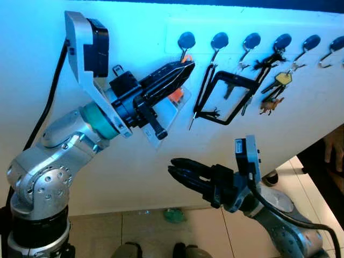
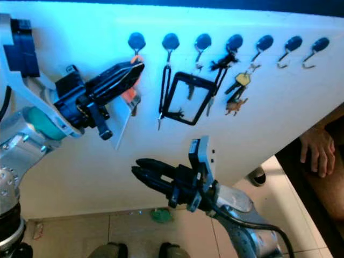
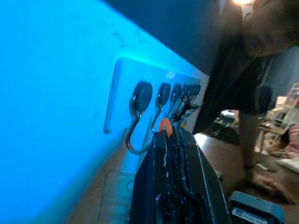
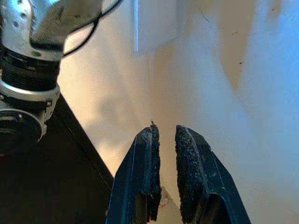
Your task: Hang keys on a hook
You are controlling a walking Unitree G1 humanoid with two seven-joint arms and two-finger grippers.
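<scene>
A row of dark-knobbed metal hooks runs along a white wall board. My left gripper [image 1: 184, 68] is raised to the leftmost hook [image 1: 186, 41] and is shut on a key set with an orange tag [image 1: 177, 97] and a clear plastic fob [image 1: 165, 119] hanging under the fingers. In the left wrist view the orange tip [image 3: 165, 125] pokes out from the shut fingers [image 3: 156, 154], just beside the curved hook [image 3: 135, 122]. My right gripper [image 1: 173, 167] hovers lower, in front of the bare wall, nearly shut with nothing between its pads [image 4: 187, 154].
A black rectangular frame [image 1: 228, 98] hangs across the second and third hooks. A bunch with a yellow-headed key [image 1: 280, 80] hangs further right; the two rightmost hooks [image 2: 306, 54] are bare. A person's hand [image 2: 318, 150] is at the right edge. A green object [image 1: 173, 215] lies on the tiled floor.
</scene>
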